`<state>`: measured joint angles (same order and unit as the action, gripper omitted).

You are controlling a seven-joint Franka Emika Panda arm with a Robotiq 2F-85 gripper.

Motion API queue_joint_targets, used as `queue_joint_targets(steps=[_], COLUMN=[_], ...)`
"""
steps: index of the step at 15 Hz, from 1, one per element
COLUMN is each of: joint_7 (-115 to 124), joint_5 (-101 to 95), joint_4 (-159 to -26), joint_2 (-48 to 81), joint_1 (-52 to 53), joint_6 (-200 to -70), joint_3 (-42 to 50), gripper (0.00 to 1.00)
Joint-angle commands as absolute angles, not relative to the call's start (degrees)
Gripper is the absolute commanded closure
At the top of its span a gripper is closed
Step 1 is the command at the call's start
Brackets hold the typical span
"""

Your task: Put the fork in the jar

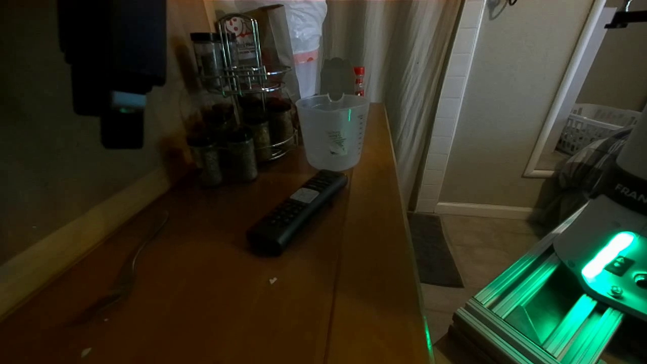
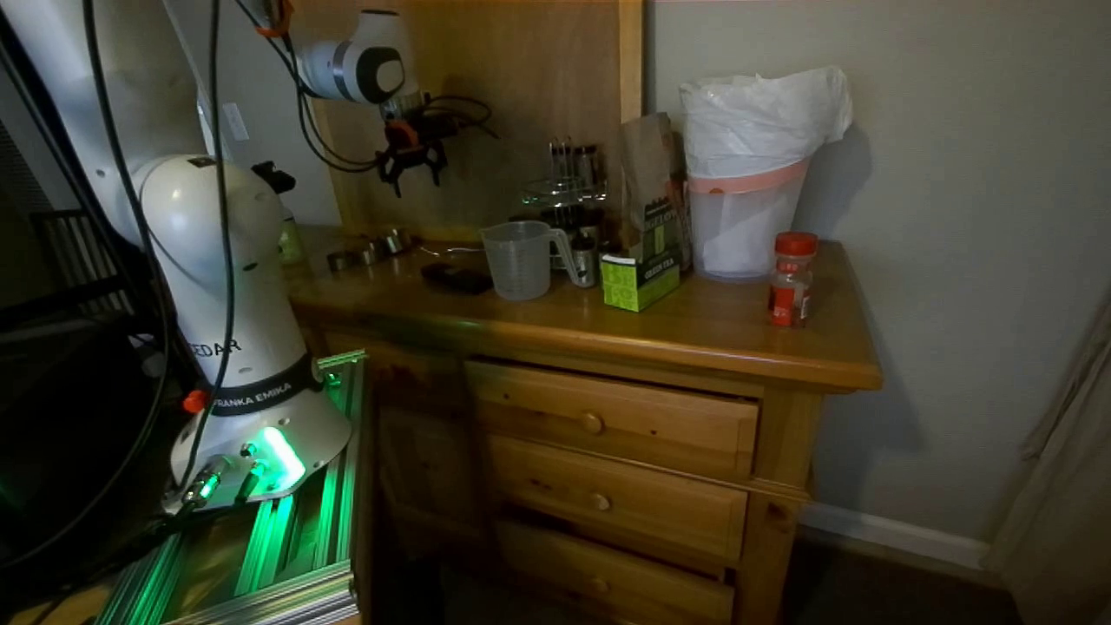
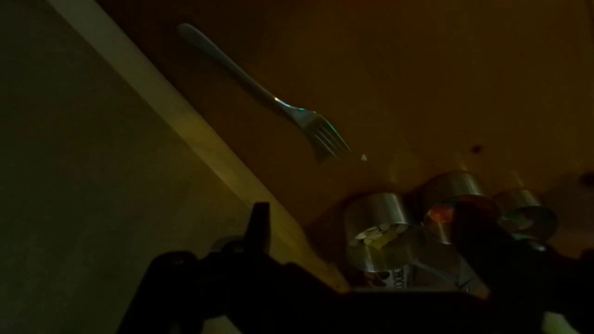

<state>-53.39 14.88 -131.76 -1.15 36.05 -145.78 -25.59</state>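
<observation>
The gripper hangs above the wooden dresser top, its fingers pointing down and spread well apart, with nothing in their hold. In the wrist view, three small metal cups stand in a row on the wood; the one nearest the pale wall trim contains whitish pieces, and the middle one, partly hidden by a dark finger, shows something red. Near the cups, apart from the gripper, the metal fork lies on the dresser top alongside the trim, tines toward the cups, with a pale crumb just off the tips. Farther along, a black handset with a keypad and grey panel lies between the fork and the translucent plastic measuring jug, which stands upright in both exterior views. Beside the jug is a two-tier chrome spice rack loaded with dark-lidded bottles. Past these, in an exterior view, come a green tea carton, a brown paper bag, a plastic bin with a white liner rising from it, and a clear shaker with a red lid.
</observation>
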Motion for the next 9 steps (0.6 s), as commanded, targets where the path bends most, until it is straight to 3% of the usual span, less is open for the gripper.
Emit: queue_joint_targets(steps=[1,9], joint_7=[-53.2,-63.1], joint_5=[14.7,12.4], joint_4=[-131.7,-131.9], joint_2=[-0.9,4.4], joint_1=[35.2,35.5], joint_6=[-145.7,-146.6], joint_3=[-26.4,-28.1], gripper=[0.00,0.00])
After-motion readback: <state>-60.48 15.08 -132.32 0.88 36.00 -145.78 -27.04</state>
